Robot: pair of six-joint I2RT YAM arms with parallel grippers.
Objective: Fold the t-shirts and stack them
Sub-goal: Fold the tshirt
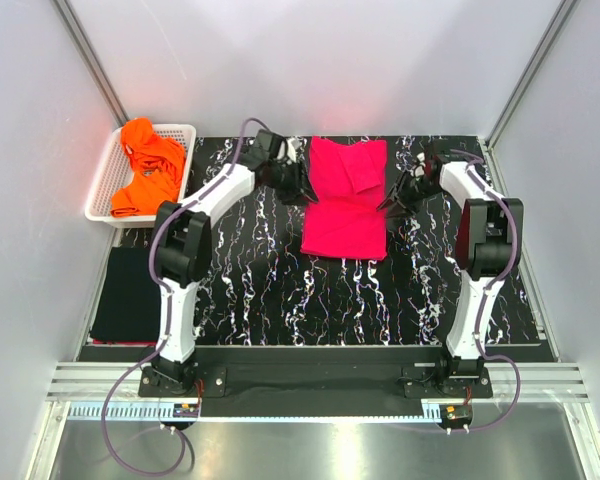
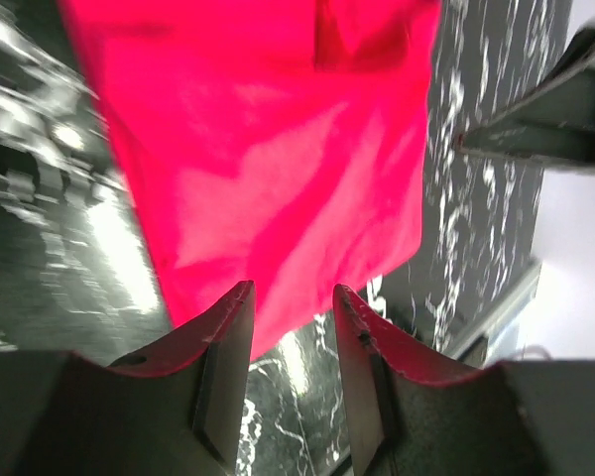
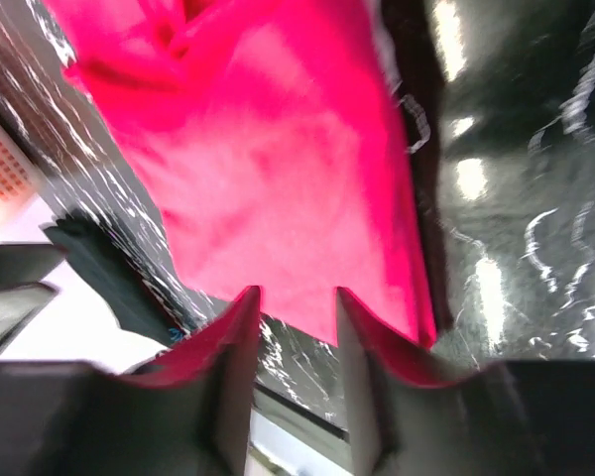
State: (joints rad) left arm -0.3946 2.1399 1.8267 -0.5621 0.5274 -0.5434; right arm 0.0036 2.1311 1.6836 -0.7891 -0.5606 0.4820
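A hot pink t-shirt [image 1: 346, 198] lies partly folded on the far middle of the mat, sleeves turned in over its top. My left gripper [image 1: 302, 188] hangs beside its left edge and my right gripper [image 1: 390, 200] beside its right edge. In the left wrist view the pink t-shirt [image 2: 278, 149] fills the frame beyond the left gripper [image 2: 293, 297], which is open with only mat between its fingers. The right gripper [image 3: 297, 297] is open too, with the pink t-shirt [image 3: 268, 169] just past its tips. Orange t-shirts [image 1: 148, 165] are heaped in the basket. A black t-shirt [image 1: 130, 295] lies folded flat at the left.
The white lattice basket [image 1: 100, 187] stands at the back left, on the mat. The black white-veined mat [image 1: 280, 290] covers the table in front of the arms. White walls close in the left, right and far sides.
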